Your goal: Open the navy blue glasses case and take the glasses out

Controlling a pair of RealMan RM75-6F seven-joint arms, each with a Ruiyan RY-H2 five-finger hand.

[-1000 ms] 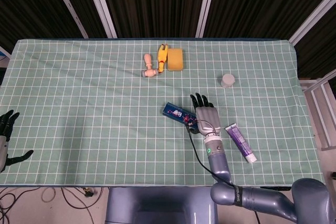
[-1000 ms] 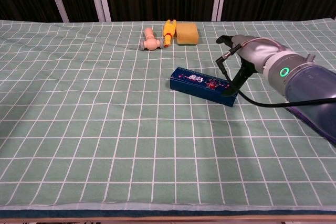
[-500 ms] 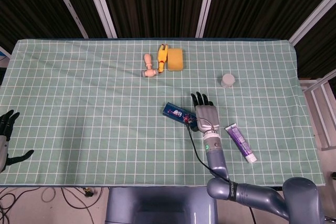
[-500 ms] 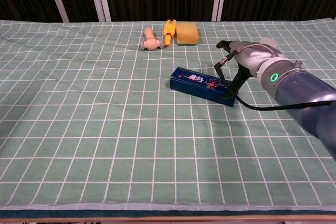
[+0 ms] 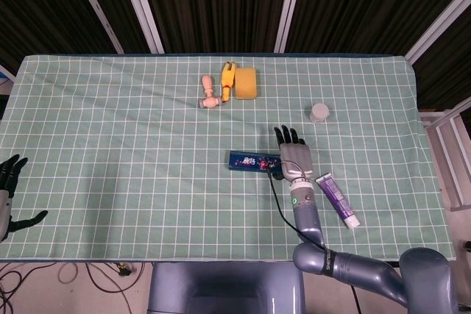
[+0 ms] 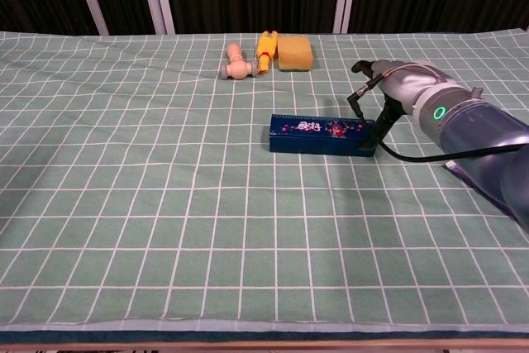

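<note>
Closed still, the navy blue glasses case [image 6: 321,135] lies flat near mid-table, a patterned strip on its lid; contents hidden. Right hand [image 6: 395,88] presses its three-o'clock end, fingers extended, gripping nothing. Only the head view shows the left hand [image 5: 9,190], open at nine o'clock, and the purple tube [image 5: 338,200].

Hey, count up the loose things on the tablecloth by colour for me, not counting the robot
Navy: 1, glasses case
Yellow: 2, sponge, toy
Peach: 1, toy hammer
Purple: 1, tube
Grey: 1, jar
Total: 6
</note>
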